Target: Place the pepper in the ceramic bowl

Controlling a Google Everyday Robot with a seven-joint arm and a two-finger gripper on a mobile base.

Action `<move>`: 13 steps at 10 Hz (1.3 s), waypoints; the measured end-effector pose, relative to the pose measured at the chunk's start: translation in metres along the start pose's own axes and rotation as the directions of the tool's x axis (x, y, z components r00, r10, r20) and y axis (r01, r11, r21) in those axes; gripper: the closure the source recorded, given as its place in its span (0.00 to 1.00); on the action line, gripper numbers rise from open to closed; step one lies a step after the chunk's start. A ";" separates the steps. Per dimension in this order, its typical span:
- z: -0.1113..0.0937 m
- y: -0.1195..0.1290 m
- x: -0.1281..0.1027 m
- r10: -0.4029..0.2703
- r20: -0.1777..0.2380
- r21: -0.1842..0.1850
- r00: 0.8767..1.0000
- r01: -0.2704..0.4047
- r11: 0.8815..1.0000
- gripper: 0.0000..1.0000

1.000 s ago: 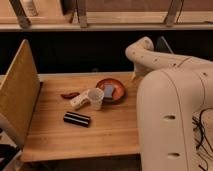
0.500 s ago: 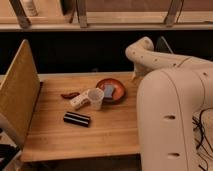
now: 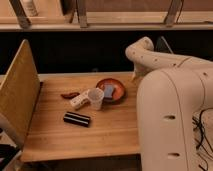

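The pepper (image 3: 69, 94) is small, slim and dark red. It lies on the wooden table left of centre, next to a white object lying on its side (image 3: 78, 99). The ceramic bowl (image 3: 114, 81) is shallow and reddish-brown. It stands to the right of the pepper and holds a blue-grey block (image 3: 109, 91). My white arm (image 3: 150, 57) bends in from the right, above and behind the bowl. My gripper is partly hidden behind my body.
A white plastic cup (image 3: 95, 98) stands upright against the bowl's left side. A black rectangular bar (image 3: 76, 119) lies nearer the front. A tall wooden panel (image 3: 20, 90) flanks the table's left edge. My white body (image 3: 170, 120) covers the right side.
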 end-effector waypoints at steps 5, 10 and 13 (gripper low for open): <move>-0.006 0.014 0.004 -0.039 0.006 -0.002 0.999 0.039 0.999 0.20; -0.056 0.122 0.058 -0.296 0.027 -0.111 0.955 0.297 0.948 0.20; -0.090 0.152 0.058 -0.352 0.080 -0.144 0.932 0.361 0.922 0.20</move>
